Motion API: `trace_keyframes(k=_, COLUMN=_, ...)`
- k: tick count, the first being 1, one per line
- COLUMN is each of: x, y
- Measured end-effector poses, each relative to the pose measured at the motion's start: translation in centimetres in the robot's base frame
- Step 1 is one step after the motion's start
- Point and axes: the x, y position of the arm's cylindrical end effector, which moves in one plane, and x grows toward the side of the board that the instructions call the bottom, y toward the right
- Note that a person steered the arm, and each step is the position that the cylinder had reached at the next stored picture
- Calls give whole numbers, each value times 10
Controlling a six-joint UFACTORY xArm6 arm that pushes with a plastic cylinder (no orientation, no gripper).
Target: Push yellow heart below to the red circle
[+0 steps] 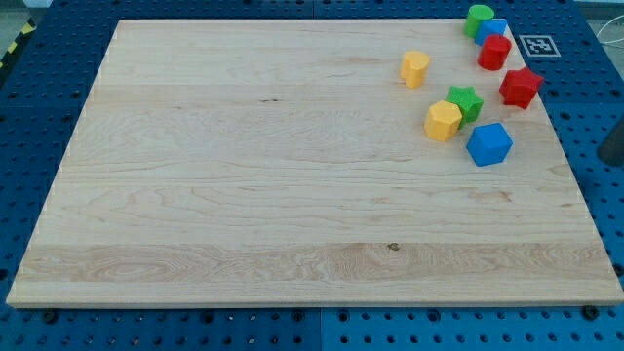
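Note:
The yellow heart (414, 68) lies on the wooden board (244, 195) near the view's top right. The red circle (494, 52) stands to its right and slightly higher, about a block and a half away. My tip does not show over the board. A dark shape (614, 146) sits at the view's right edge, off the board; I cannot tell whether it is the rod.
A green circle (479, 19) and a blue block (498, 28) crowd just above the red circle. A red star (520, 88), green star (465, 101), yellow hexagon (443, 121) and another blue block (488, 144) lie below it. A marker tag (537, 45) sits at the corner.

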Motion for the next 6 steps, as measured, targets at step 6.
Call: trace_keyframes(k=6, x=-10, y=-254)
